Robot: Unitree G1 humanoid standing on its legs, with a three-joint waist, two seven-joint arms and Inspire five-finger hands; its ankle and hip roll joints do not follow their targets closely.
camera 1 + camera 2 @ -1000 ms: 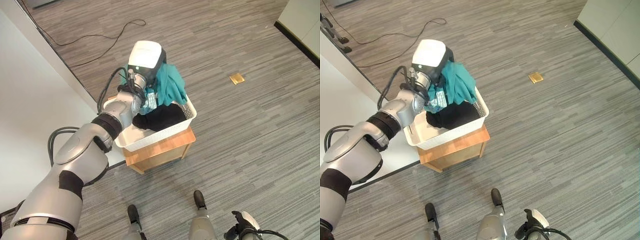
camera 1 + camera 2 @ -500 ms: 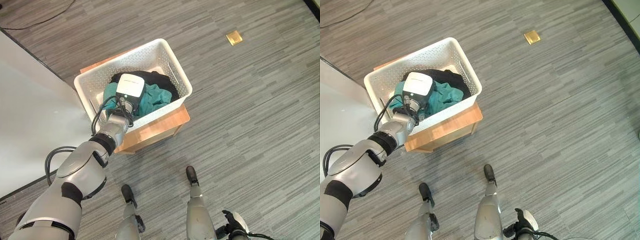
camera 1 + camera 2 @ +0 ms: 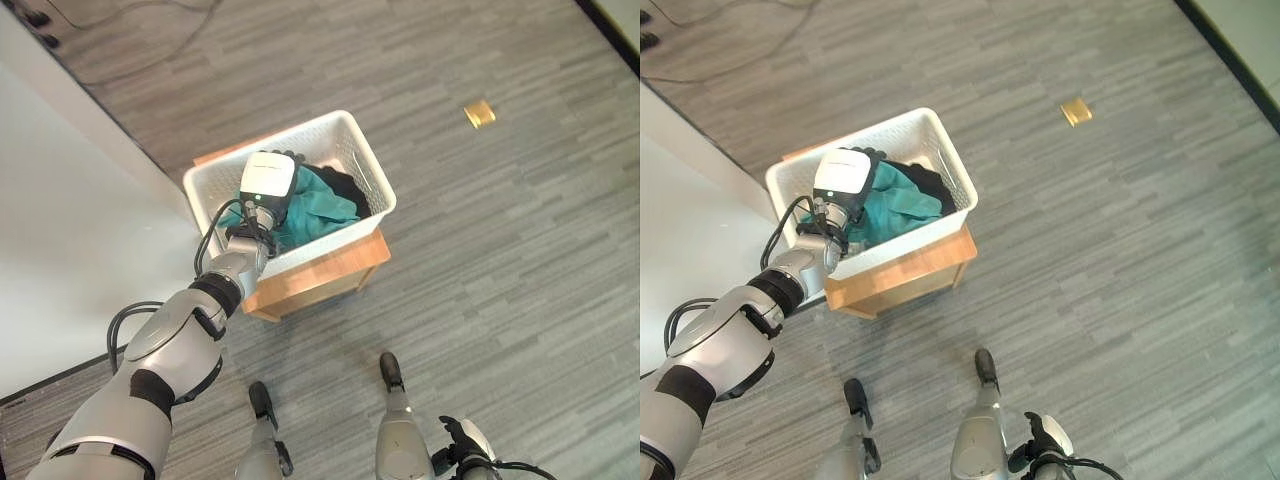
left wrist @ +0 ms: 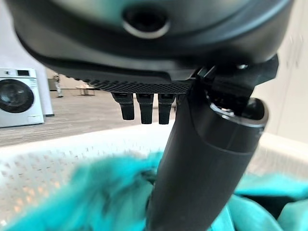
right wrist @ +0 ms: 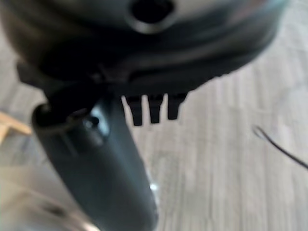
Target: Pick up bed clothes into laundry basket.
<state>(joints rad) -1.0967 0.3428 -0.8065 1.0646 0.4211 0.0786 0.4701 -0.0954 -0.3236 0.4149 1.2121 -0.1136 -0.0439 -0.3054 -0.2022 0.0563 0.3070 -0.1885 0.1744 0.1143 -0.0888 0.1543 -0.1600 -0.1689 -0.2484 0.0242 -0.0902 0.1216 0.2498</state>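
A white laundry basket (image 3: 372, 172) stands on a low wooden stand (image 3: 325, 272) beside the wall. Inside it lie a teal cloth (image 3: 322, 206) and, under that at the far side, a black cloth (image 3: 341, 180). My left hand (image 3: 268, 180) is down inside the basket over the teal cloth. In the left wrist view its fingers (image 4: 144, 107) are straight, and its thumb (image 4: 207, 159) reaches down to the teal cloth (image 4: 96, 192) without gripping it. My right hand (image 3: 462, 441) hangs low by my side, open, with bare floor past it (image 5: 96, 159).
The white wall (image 3: 60, 230) fills the left side, its edge close to the basket. A small brass floor plate (image 3: 479, 113) lies to the right. A dark skirting edge (image 3: 1225, 45) runs along the far right corner. Grey plank floor surrounds the stand.
One second ago my left hand held the teal cloth up above the basket. The cloth now lies in the basket with the hand lowered over it. The camera view has also shifted.
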